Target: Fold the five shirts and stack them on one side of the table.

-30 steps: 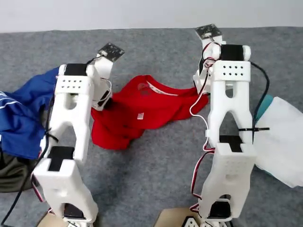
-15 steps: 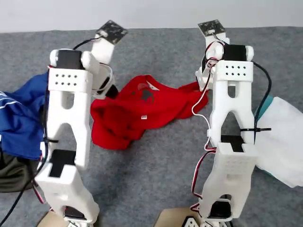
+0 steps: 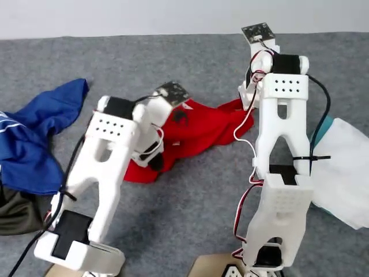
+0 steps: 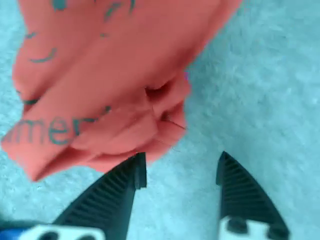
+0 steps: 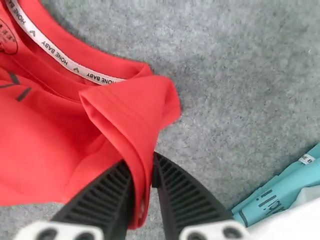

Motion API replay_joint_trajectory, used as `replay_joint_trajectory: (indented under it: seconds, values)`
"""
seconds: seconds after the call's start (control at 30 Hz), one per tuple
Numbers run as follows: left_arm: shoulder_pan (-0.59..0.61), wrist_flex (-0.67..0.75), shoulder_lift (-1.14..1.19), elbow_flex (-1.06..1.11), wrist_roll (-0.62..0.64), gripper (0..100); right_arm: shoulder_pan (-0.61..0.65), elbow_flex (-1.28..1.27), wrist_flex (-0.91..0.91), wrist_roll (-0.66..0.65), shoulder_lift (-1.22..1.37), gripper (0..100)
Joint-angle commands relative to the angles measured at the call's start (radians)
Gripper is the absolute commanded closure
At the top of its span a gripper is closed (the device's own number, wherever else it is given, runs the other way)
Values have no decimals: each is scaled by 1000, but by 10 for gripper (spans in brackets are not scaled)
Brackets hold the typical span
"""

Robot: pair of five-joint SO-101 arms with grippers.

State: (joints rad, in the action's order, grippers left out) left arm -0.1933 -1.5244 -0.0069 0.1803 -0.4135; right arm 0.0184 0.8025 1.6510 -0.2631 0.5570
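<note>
Right tool (image 5: 141,166) pinches red shirt (image 5: 60,140), left tool (image 4: 182,162) gapes

five shirts: red (image 3: 199,131), blue (image 3: 31,135), dark (image 3: 14,212), white (image 3: 346,170), teal (image 3: 323,128); two arms (image 3: 106,167) (image 3: 282,144).

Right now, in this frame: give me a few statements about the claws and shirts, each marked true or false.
1. The right claw is shut on a fold of the red shirt. True.
2. The left claw grips the red shirt. False: it is open, at the shirt's crumpled edge.
3. The red shirt lies folded flat. False: it is crumpled.
4. A blue shirt lies on the left arm's side of the table. True.
5. The white shirt lies on the red shirt. False: it lies apart, on the right arm's side, over a teal shirt.
</note>
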Motion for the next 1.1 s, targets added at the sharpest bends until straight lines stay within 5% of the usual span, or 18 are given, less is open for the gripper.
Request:
replay_joint_trajectory:
  seconds: [0.0, 0.63, 1.07]
  values:
    - [26, 132, -28, 42, -5, 769, -8, 8, -2, 8, -13, 988]
    - [110, 376, 192, 39, -9, 834, -8, 9, 39, 8, -15, 988]
    - [106, 356, 192, 39, -11, 881, -8, 11, 39, 8, -24, 988]
